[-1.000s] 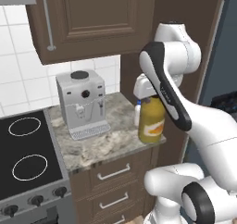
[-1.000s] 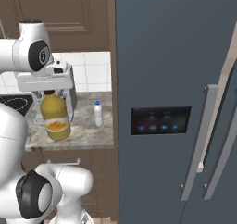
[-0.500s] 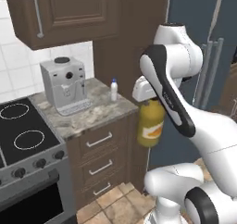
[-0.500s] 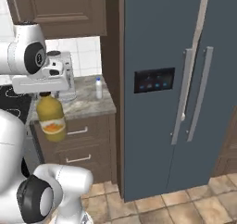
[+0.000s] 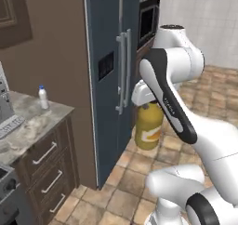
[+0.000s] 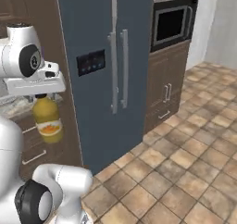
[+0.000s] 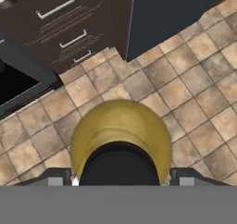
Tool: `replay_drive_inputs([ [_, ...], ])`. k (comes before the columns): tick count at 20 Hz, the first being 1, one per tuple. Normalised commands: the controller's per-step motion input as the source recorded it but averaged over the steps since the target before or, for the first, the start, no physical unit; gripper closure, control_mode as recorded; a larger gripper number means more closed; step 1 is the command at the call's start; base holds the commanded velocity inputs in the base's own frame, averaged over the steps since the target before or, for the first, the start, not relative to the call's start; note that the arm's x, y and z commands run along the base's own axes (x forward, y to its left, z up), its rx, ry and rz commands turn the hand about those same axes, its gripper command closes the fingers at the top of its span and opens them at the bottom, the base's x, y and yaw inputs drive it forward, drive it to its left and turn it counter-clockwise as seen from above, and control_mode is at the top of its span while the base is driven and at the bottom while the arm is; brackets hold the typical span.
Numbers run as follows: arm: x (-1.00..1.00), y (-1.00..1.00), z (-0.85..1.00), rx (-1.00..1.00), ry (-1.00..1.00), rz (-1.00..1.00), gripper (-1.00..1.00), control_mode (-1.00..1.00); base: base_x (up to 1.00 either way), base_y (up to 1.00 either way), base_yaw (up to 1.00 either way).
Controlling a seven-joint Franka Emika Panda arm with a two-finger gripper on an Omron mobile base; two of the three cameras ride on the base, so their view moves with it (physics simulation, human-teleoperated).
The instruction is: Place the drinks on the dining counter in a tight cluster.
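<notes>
A big orange-yellow jug bottle [image 5: 148, 126] with a black cap hangs upright over the tiled floor, held at its neck. My gripper [image 5: 148, 101] is shut on it. From the right base the same jug [image 6: 47, 119] hangs under the gripper [image 6: 40, 96]. Looking down the hand, the jug's shoulder [image 7: 121, 130] and black cap [image 7: 120, 165] sit between the fingertips [image 7: 54, 180]. A small white bottle with a blue cap [image 5: 42, 97] stands on the small marbled countertop [image 5: 32, 122] at the left. The dining counter is out of view.
A tall dark grey-blue fridge [image 5: 107, 56] stands just behind the jug, with a built-in oven [image 6: 173, 21] to its right. Brown drawers [image 7: 69, 19] and a black stove front [image 7: 18, 86] lie below the hand. Open tiled floor [image 6: 185, 163] spreads to the right.
The whole picture has swung right as the base turns: coffee machine and counter slid off left, fridge and oven came in. The jug stays in the gripper.
</notes>
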Motion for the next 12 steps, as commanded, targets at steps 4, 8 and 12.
replay_drive_inputs([
  [4, 0.0, 0.0, 0.0, 0.0, 0.0, 0.0, 1.0, 1.0, -0.26, 0.19, -0.92],
  [8, 0.0, 0.0, 0.0, 0.0, 0.0, 0.0, 1.0, 1.0, -0.16, 0.21, -0.92],
  [12, 0.0, 0.0, 0.0, 0.0, 0.0, 0.0, 1.0, 1.0, -0.16, 0.24, -0.9],
])
